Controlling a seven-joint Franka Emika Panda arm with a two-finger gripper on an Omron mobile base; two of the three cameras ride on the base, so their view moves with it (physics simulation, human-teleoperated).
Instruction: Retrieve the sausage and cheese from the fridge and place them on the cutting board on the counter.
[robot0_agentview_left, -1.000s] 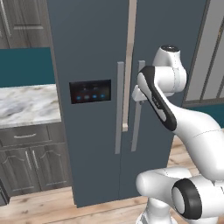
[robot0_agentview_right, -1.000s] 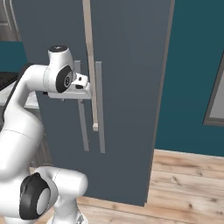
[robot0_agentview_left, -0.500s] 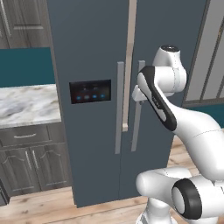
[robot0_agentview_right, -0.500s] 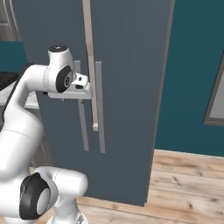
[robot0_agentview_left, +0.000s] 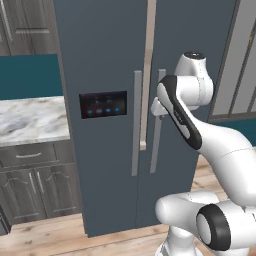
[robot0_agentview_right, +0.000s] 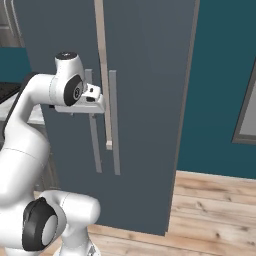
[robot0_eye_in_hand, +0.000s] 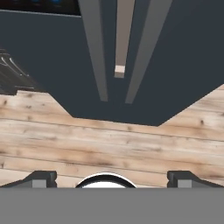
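Observation:
The slate blue-grey fridge (robot0_agentview_left: 105, 55) stands shut, with a black lit panel (robot0_agentview_left: 103, 105) on its left door. Two long grey handles (robot0_agentview_left: 136, 125) run down on either side of a tan strip between the doors. My gripper (robot0_agentview_left: 155, 106) hovers right in front of the right door's handle (robot0_agentview_left: 158, 130), about level with the panel. From the other side, my gripper (robot0_agentview_right: 99, 99) sits level with the upper part of the two handles (robot0_agentview_right: 114, 125). In the hand view the fingertips (robot0_eye_in_hand: 41, 178) stand wide apart, open and empty, over the wooden floor (robot0_eye_in_hand: 109, 144). The sausage, cheese and cutting board are hidden.
A marble counter (robot0_agentview_left: 30, 120) over dark grey cabinets (robot0_agentview_left: 30, 185) adjoins the fridge's left side. Teal wall (robot0_agentview_right: 225, 85) and wooden floor (robot0_agentview_right: 210, 210) lie to the fridge's right. A grey framed panel (robot0_agentview_left: 245, 60) stands at the far right.

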